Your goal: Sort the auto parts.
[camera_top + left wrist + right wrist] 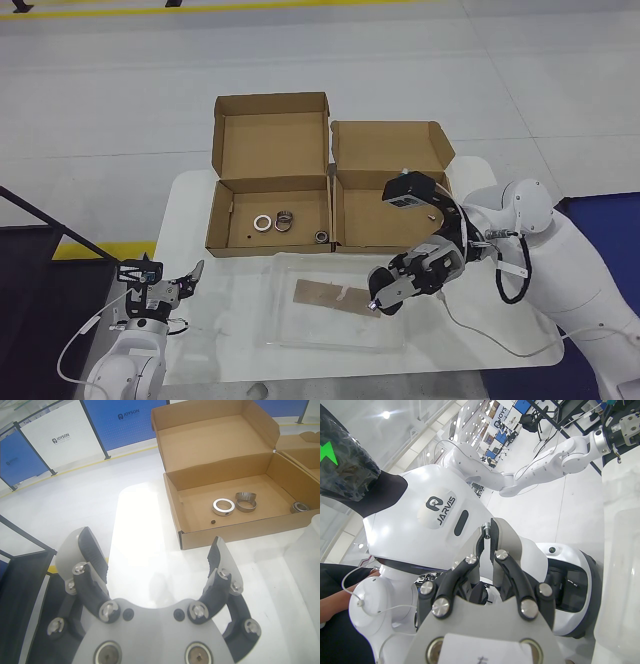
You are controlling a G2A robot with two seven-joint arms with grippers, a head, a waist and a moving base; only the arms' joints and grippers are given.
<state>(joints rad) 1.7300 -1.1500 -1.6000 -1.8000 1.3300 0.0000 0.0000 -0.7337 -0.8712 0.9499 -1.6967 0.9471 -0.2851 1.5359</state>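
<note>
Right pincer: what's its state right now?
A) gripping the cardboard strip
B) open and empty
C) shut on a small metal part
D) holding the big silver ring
C: the right wrist view shows the right pincer closed on a small metal part, pinched at its fingertips.

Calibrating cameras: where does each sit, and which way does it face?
Top view: overhead, looking down on the table, left gripper and right gripper.
Left wrist view: on the left arm, facing past its open gripper toward the ring box.
Right wrist view: on the right arm, facing back at the torso; its gripper pinches a small metal part.
Shared: top and left wrist views show the ring box.
</note>
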